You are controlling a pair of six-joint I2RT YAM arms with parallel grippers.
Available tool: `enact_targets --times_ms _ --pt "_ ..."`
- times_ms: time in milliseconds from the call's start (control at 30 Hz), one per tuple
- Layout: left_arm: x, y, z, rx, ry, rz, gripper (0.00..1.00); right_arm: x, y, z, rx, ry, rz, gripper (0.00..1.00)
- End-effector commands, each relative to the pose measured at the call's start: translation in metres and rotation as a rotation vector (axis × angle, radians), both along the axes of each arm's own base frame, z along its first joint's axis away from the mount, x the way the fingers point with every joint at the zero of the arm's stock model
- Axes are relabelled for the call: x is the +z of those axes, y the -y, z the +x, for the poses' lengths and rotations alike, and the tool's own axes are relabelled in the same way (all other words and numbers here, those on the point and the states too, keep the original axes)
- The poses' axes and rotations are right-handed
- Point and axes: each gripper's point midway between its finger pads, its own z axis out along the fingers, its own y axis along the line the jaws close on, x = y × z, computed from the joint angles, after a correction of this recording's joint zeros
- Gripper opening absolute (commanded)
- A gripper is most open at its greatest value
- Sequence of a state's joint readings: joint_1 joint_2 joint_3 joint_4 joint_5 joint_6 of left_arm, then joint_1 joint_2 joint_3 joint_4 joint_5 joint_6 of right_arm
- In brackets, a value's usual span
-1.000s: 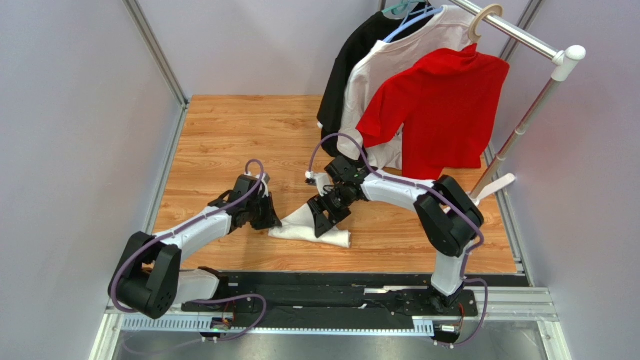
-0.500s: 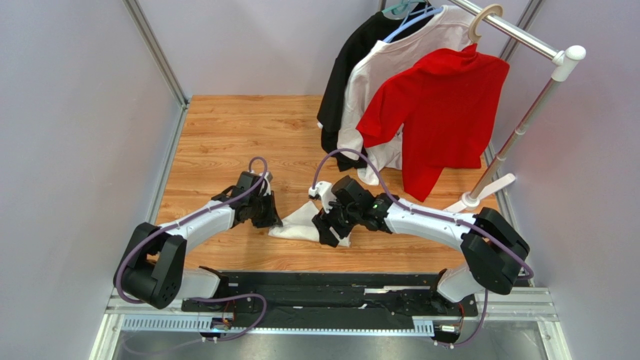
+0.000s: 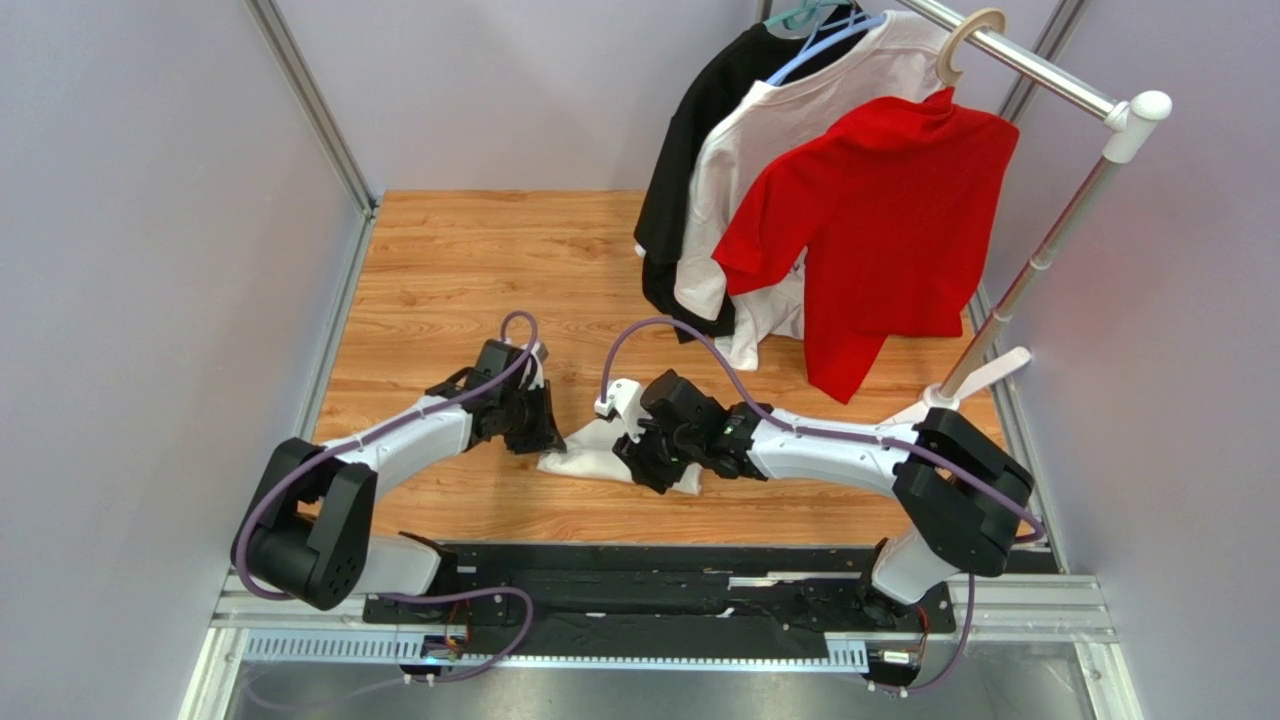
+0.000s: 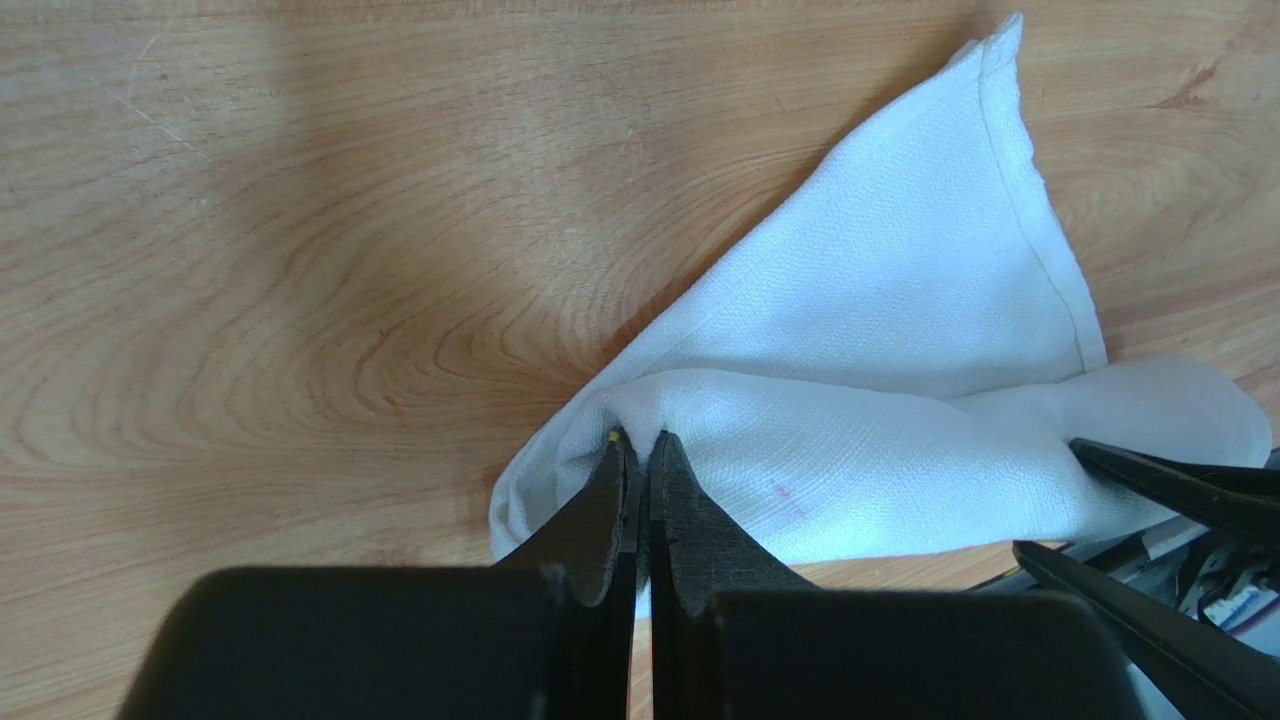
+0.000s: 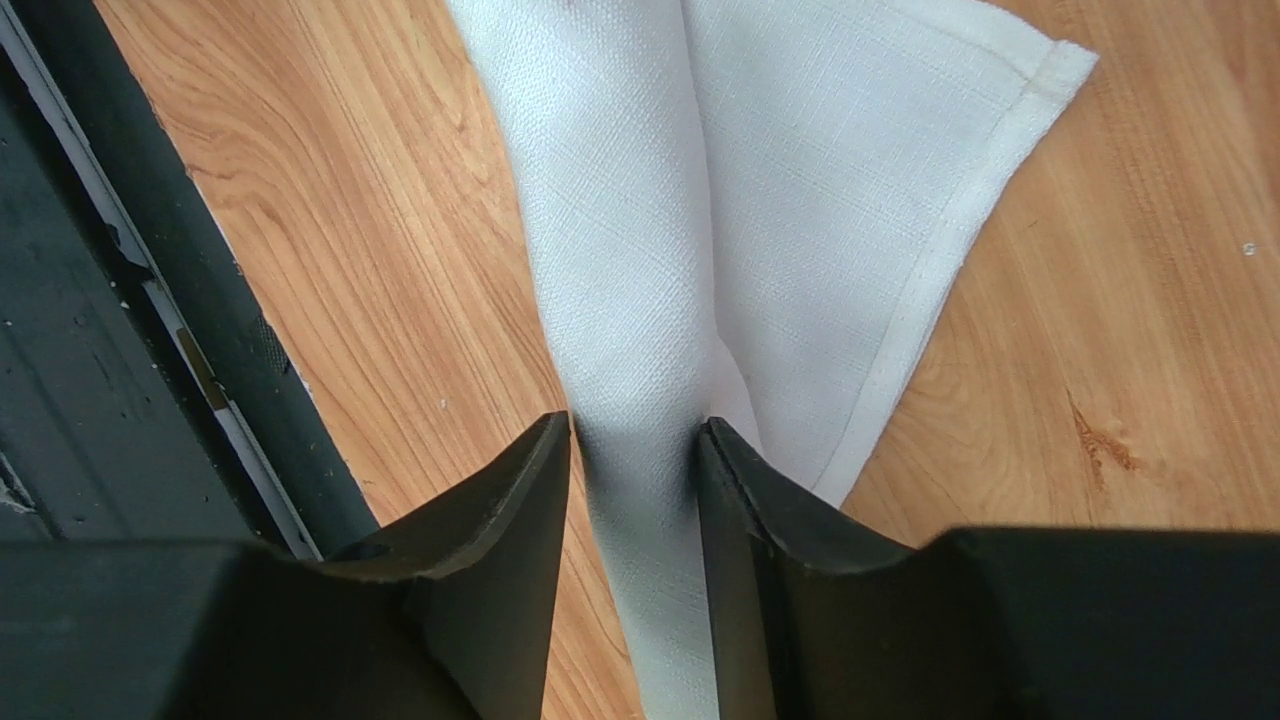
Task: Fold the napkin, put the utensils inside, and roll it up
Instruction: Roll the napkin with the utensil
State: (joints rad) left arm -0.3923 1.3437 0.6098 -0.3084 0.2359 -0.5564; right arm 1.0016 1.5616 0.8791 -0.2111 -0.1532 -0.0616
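The left claw [image 4: 639, 443] is clenched, its two fingers pressed flat together with the tips resting on the rolled fold of the napkin [image 4: 902, 300]. Whether any cloth is caught between them cannot be told. From those tips the white cloth runs ahead and to the right: a thick roll lies straight across, and a loose triangular flap fans out beyond it on the wooden table [image 3: 451, 255]. At the roll's other end the right claw [image 5: 631, 428] is closing on the napkin. The roll passes between its fingers [image 5: 519, 495] but does not fill the gap, with bare wood showing between the left finger and the cloth. Past those fingertips the hemmed flap spreads ahead and to the right, while a black rail [image 5: 90, 375] runs just left of the claw.
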Motion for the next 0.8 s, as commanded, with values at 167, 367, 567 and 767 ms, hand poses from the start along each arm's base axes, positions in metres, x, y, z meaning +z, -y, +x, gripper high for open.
enact_targets --times_ms 167,367,567,767 --pt "0.011 0.004 0.007 -0.039 0.052 -0.019 0.09 -0.025 -0.002 -0.009 -0.023 -0.076 -0.044 0.00" --pt "0.029 -0.001 0.013 0.000 0.135 -0.018 0.51 -0.038 -0.004 -0.018 -0.069 -0.229 -0.091 0.00" --pt "0.042 -0.019 0.013 0.063 0.203 0.037 0.57 -0.033 0.000 -0.015 -0.120 -0.382 -0.051 0.00" --pt "0.052 -0.024 0.009 0.103 0.279 0.009 0.59 -0.042 0.007 -0.008 -0.135 -0.526 -0.051 0.00"
